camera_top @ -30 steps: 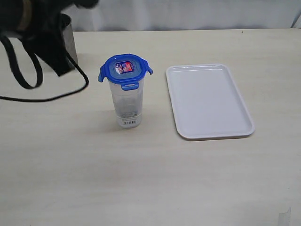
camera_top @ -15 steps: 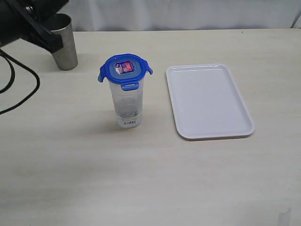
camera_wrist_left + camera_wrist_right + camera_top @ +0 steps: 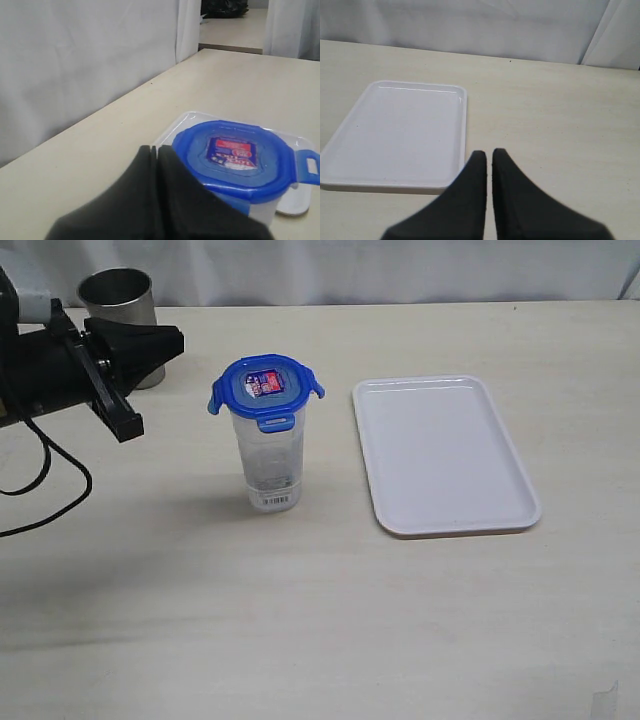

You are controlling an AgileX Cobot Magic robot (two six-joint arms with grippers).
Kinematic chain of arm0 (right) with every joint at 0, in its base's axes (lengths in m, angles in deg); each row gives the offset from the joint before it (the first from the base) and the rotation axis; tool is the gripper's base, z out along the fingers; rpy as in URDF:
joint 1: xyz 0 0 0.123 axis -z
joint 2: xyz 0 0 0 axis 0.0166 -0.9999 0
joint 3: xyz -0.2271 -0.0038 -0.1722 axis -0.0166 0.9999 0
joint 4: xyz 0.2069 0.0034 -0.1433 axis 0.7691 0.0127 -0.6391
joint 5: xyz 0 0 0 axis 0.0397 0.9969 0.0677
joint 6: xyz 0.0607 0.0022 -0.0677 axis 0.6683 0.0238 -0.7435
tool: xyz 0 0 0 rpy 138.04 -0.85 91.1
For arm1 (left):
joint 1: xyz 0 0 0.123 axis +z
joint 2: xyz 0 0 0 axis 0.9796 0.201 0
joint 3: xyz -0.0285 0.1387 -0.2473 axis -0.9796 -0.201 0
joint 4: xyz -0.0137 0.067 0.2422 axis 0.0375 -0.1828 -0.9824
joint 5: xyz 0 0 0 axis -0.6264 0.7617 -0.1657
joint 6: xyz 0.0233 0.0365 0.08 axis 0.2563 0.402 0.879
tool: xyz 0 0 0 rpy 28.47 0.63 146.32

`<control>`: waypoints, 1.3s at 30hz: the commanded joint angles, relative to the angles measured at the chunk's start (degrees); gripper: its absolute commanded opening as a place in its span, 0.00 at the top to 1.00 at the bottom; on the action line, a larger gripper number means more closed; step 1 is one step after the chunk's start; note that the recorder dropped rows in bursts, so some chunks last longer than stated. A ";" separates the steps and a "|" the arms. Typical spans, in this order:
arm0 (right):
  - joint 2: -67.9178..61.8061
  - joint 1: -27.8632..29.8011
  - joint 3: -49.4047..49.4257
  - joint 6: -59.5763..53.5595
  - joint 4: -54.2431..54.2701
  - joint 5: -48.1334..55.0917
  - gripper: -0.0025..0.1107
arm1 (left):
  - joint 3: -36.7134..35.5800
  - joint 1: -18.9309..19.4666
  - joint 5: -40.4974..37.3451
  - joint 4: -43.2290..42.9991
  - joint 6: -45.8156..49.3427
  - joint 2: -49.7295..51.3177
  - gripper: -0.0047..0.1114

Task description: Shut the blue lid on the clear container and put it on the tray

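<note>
Left of centre, the blue lid (image 3: 265, 390) sits on the clear container (image 3: 270, 465), its flaps flared, so latching looks undone. Your left gripper (image 3: 172, 343), upper left, is clenched on nothing, and your right gripper is slightly open and empty. Nothing sits on the tray (image 3: 445, 455) alongside.

The left gripper (image 3: 176, 341) is black all over and gets thinner toward its tip. Behind it, the arm (image 3: 45, 375) is black and chunky, with a flat black bar (image 3: 112, 405) sticking out. Farther back is a round light-grey part (image 3: 25, 292). A thin black cable (image 3: 87, 485) makes a loop behind the gripper. The right gripper (image 3: 488, 152) has two smooth black fingers (image 3: 512, 200) with pointy tips.
</note>
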 commanded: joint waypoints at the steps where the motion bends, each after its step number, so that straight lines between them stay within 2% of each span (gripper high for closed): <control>1: 0.36 0.05 0.08 -0.05 0.19 0.04 0.94 | -0.07 0.00 3.15 -4.12 -2.72 0.23 0.96; 6: 0.36 0.05 0.08 -0.05 0.19 0.04 0.94 | -0.18 0.00 3.22 -8.33 -2.94 0.23 0.96; 20: 0.36 0.05 0.08 -0.05 -0.02 -2.37 0.94 | -3.54 0.00 2.86 -6.72 -0.05 3.35 0.96; 25: 0.36 0.05 0.08 -0.05 -0.02 -10.70 0.94 | -3.54 0.00 5.38 -3.61 3.45 7.14 0.96; 32: 0.36 0.05 0.08 -0.05 1.29 -25.46 0.94 | -3.54 0.00 6.89 -2.44 4.24 7.53 0.96; 36: 0.36 0.05 0.08 0.29 7.67 -35.23 0.94 | -3.54 0.00 7.23 -1.68 5.07 7.53 0.96; 39: 0.36 0.05 0.08 5.28 13.03 -39.72 0.94 | -3.54 0.00 7.23 -1.68 5.07 7.63 0.96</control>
